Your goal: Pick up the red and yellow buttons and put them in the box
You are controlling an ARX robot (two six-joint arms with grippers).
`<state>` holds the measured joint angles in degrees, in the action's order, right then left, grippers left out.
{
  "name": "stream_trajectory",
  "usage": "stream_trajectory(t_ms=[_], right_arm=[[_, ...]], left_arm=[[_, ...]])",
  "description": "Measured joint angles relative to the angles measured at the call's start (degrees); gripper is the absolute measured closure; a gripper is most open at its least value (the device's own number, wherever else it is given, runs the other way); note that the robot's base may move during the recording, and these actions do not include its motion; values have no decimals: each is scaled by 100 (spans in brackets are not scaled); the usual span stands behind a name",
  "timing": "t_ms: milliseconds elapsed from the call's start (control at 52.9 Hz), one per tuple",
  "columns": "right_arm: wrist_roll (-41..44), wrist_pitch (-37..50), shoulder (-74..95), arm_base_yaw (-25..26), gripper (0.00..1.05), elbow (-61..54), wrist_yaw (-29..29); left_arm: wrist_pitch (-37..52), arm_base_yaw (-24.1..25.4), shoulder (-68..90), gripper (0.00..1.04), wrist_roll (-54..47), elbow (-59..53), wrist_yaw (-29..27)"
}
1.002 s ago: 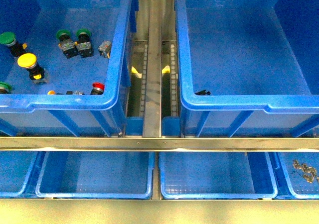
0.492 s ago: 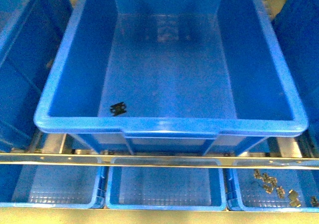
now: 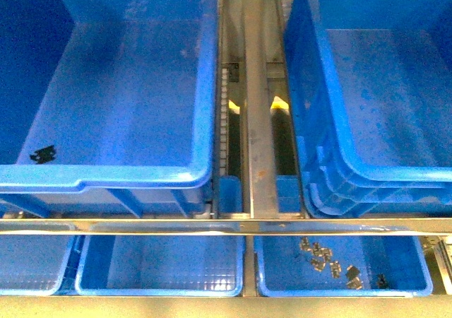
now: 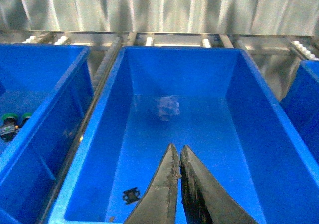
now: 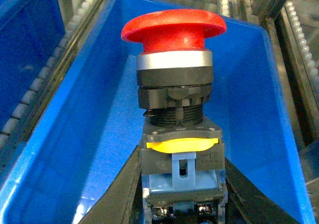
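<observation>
In the right wrist view my right gripper (image 5: 182, 189) is shut on the grey and black contact block of the red button (image 5: 173, 27). The red cap points away from the wrist, above the plain floor of the box (image 5: 249, 109). In the front view the box (image 3: 374, 120) is the deep blue bin with the doubled rim at the right, and neither arm shows there. My left gripper (image 4: 178, 152) is shut on nothing and hangs over the like bin with a black fleck (image 4: 132, 195). The yellow button is out of view.
A metal roller rail (image 3: 258, 120) runs between the fleck bin (image 3: 127, 106) and the box. Small shallow blue trays (image 3: 162, 265) line the front; one holds several metal clips (image 3: 328, 261). A third bin with green-capped buttons (image 4: 10, 120) shows in the left wrist view.
The front view has swung right: the bin with the loose buttons has left it, the fleck bin has slid to the left, and the doubled-rim box now fills the right.
</observation>
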<state>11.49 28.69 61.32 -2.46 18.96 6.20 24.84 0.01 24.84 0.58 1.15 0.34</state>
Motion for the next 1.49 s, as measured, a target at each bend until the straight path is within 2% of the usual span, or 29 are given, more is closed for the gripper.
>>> stream_trajectory(t_ms=[378, 756, 851, 1097, 1267, 1494], right_arm=[[-22, -33, -31, -319, 77, -2, 120], [-125, -31, 11, -382, 77, -2, 348], [-144, -20, 61, -400, 77, -2, 411], [-177, 105, 278, -393, 77, 4, 505], [-190, 304, 669, -214, 77, 98, 442], [-229, 817, 2173, 367, 77, 962, 234]], left_arm=[[-931, 0, -946, 102, 0, 0, -33], [-1526, 0, -1532, 102, 2, 0, -33], [-2387, 0, -2188, 102, 0, 0, -31], [-2485, 0, -2396, 102, -2, 0, -33], [-2485, 0, -2400, 78, -4, 0, -35], [-2485, 0, -2400, 42, -4, 0, -35]])
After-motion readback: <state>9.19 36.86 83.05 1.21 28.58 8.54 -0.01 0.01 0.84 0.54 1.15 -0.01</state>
